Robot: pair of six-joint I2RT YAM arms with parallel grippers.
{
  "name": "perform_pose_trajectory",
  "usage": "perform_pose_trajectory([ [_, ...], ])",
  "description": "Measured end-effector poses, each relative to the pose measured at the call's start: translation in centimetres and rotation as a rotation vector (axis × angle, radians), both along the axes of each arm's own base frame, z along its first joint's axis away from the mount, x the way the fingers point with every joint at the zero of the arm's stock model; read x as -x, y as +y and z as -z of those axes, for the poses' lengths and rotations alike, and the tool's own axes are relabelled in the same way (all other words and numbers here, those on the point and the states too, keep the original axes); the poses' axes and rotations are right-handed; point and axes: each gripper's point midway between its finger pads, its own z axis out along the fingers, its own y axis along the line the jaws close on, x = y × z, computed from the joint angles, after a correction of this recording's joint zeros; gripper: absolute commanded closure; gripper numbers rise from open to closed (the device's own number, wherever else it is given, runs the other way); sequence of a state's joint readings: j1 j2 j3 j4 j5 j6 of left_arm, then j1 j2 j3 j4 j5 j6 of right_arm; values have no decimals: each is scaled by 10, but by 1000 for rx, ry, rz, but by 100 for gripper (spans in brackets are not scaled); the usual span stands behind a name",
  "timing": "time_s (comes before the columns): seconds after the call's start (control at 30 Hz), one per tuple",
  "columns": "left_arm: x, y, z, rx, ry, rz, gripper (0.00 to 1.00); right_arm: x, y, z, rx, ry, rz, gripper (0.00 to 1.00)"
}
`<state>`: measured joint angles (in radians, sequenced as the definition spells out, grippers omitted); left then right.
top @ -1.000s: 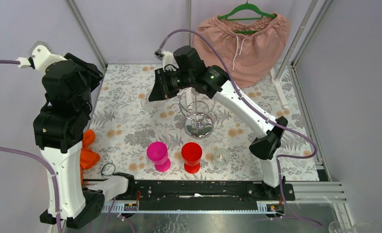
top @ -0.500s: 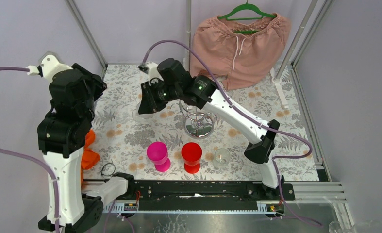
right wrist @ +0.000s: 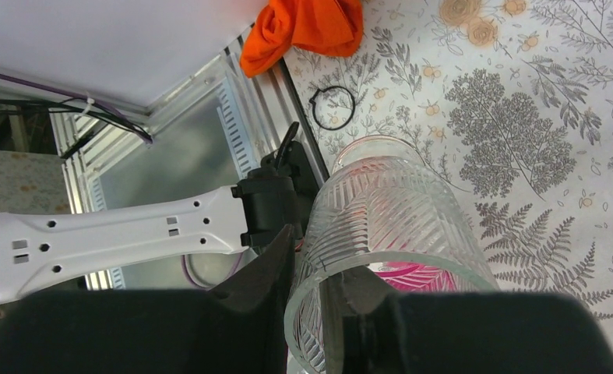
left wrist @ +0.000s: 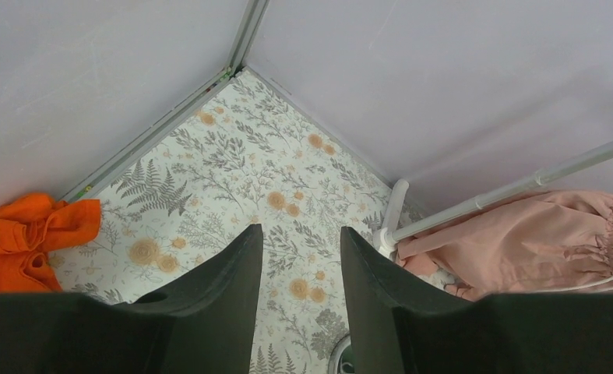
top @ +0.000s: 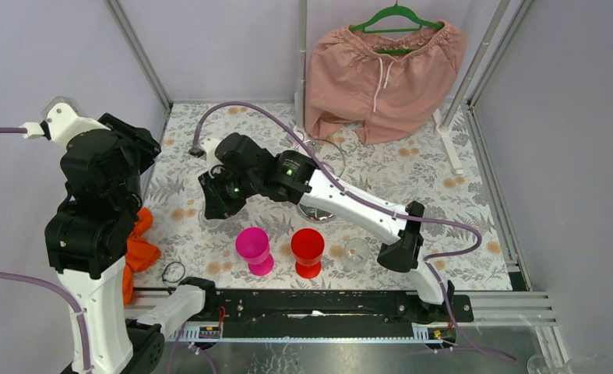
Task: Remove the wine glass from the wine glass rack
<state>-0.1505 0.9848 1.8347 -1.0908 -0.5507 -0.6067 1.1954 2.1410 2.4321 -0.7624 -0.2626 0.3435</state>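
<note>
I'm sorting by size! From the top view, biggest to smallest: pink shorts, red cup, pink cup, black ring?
Largest: pink shorts.
Next: red cup and pink cup, which look alike, so I won't rank them.
Smallest: black ring.

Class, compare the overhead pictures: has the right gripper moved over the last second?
Yes. The right gripper has swung left and nearer the front edge, away from the rack, towards the pink cup.

I count two clear glasses, the ribbed wine glass [right wrist: 389,226] and a plain glass [top: 356,251]; two coloured goblets, one pink goblet [top: 253,248] and one red goblet [top: 308,249]; one wine glass rack [top: 321,213]; one orange cloth [top: 141,248]; one black ring [top: 173,271]; one pair of pink shorts [top: 385,74] on one green hanger [top: 397,10].
</note>
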Motion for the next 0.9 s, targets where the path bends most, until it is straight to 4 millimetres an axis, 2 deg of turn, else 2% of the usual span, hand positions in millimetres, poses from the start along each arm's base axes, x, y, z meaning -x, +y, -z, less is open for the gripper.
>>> perform_pose_trajectory([
  [0.6,0,-1,7,-8,20,6,51,4,-5,16,88,-98,46,100],
  [0.7,0,-1,7,-7,20,9,51,-3,-16,14,118,-138,86,100],
  [0.77,0,-1,8,-7,23,11,51,-10,-27,5,129,-176,126,100],
  [0.9,-3,-4,14,-6,39,22,51,-21,-59,-25,130,-260,212,100],
])
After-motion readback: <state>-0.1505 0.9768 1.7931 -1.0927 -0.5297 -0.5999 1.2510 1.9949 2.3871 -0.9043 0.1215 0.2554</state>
